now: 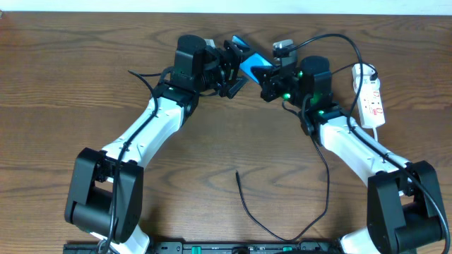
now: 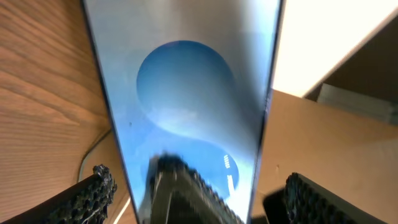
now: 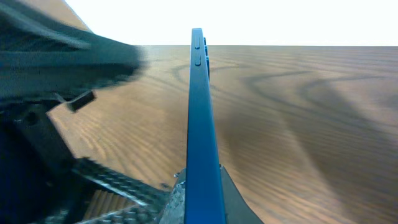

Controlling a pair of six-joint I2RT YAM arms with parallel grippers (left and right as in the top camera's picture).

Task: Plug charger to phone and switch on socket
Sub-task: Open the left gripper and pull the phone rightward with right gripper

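Now the right gripper (image 1: 270,79) pinches the phone (image 1: 253,65) by one edge and the left gripper (image 1: 233,70) gapes around it, so it could pivot or slip from that lone hold, the charger's tip (image 1: 237,173) well apart.

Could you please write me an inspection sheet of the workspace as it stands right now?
Surface: wooden table, no spills seen.
Job's things: phone held on edge between the two grippers. The charger has its plug tip lying loose on the table, not in the phone. The socket lies at the right side.
Clutter: nothing seen.
Grippers: right gripper shut on the phone. Left gripper open, one finger on either side of the phone.
Cables: the charger loops near the front edge. Another black lead arcs over the right arm.
Surroundings: pale strip beyond the far edge.
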